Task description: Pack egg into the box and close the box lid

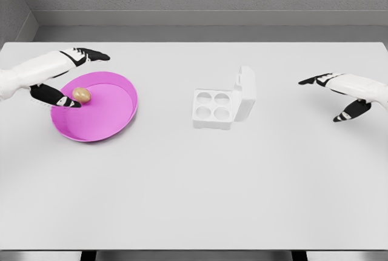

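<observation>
While the right hand (pixel 339 91) idles far right, the left hand's (pixel 63 79) spread, empty fingers (pixel 65 102) straddle the egg (pixel 82 94); box (pixel 213 108) lies right.

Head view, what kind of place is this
Likely a simulated test bench, not a real kitchen: a plain white table against bare grey walls, holding only a pink plate with an egg and an open white egg box.

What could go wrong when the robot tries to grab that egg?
The egg is round and sits loose in the pink plate, so the left hand, whose spread fingers have not closed on it, might nudge it away. The egg box has small cups, so the egg could miss one. Its lid stands open and might get bumped.
</observation>
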`<state>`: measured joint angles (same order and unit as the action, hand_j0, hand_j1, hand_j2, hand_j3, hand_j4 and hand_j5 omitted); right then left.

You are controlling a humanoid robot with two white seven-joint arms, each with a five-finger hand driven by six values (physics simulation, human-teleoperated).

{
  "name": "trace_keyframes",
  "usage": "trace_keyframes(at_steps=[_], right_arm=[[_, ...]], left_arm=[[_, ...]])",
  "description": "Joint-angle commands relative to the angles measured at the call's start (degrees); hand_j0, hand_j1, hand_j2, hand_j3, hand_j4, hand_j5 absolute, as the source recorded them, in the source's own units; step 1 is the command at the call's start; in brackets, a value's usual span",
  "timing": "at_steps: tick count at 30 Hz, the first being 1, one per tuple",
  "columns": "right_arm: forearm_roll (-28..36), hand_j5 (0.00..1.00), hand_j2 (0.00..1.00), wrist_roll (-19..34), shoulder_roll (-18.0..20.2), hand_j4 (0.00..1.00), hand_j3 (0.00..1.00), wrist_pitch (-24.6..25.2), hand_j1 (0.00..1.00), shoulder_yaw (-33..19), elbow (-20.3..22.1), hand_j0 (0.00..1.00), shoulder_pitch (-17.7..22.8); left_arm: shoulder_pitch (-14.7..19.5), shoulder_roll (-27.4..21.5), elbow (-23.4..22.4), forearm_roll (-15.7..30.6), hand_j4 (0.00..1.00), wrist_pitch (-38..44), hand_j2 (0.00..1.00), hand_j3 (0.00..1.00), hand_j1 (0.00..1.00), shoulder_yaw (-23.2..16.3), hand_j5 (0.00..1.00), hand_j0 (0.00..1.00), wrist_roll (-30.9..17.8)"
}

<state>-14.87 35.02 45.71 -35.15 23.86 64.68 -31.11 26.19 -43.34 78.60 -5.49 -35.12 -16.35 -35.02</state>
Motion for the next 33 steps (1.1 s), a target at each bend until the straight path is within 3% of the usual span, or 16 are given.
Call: trace_keyframes(at_steps=[1,6,14,19,20,27,33], right_arm=[[0.37,1.0,1.0,-0.02,-0.09,1.0,1.0,0.15,1.0,0.58,0.36,1.0,0.0],[0.37,1.0,1.0,-0.02,0.0,1.0,1.0,0.15,1.0,1.1,0.45,1.0,-0.09],[0.46,1.0,1.0,-0.02,0.61,1.0,1.0,0.15,1.0,1.19,-0.17,1.0,-0.97],[0.46,1.0,1.0,-0.02,0.61,1.0,1.0,0.15,1.0,1.19,-0.25,1.0,-1.67],[0.46,1.0,1.0,-0.02,0.61,1.0,1.0,0.15,1.0,1.28,-0.17,1.0,-1.58],[0.64,1.0,1.0,-0.02,0.53,1.0,1.0,0.15,1.0,1.98,-1.75,1.0,-2.73],[0.64,1.0,1.0,-0.02,0.61,1.0,1.0,0.15,1.0,1.89,-1.49,1.0,-2.9]], left_arm=[[0.0,1.77,-3.54,-1.54,1.0,0.12,1.0,1.0,1.0,-1.84,1.0,1.0,0.02],[1.76,3.61,-6.0,-5.67,1.0,0.12,1.0,1.0,1.0,-2.37,1.0,1.0,0.02],[5.63,3.61,-6.88,-7.07,1.0,0.12,1.0,1.0,1.0,-1.67,1.0,1.0,0.02],[4.83,3.09,-7.23,-7.25,1.0,0.12,1.0,1.0,1.0,-2.46,1.0,1.0,0.02],[5.1,3.0,-7.23,-8.3,1.0,0.12,1.0,1.0,1.0,-5.0,1.0,1.0,0.02],[5.36,3.0,-8.46,-11.12,1.0,0.23,1.0,1.0,1.0,-5.45,1.0,1.0,0.02],[6.15,3.7,-14.17,-11.29,1.0,0.12,1.0,1.0,1.0,-5.36,1.0,1.0,0.02]])
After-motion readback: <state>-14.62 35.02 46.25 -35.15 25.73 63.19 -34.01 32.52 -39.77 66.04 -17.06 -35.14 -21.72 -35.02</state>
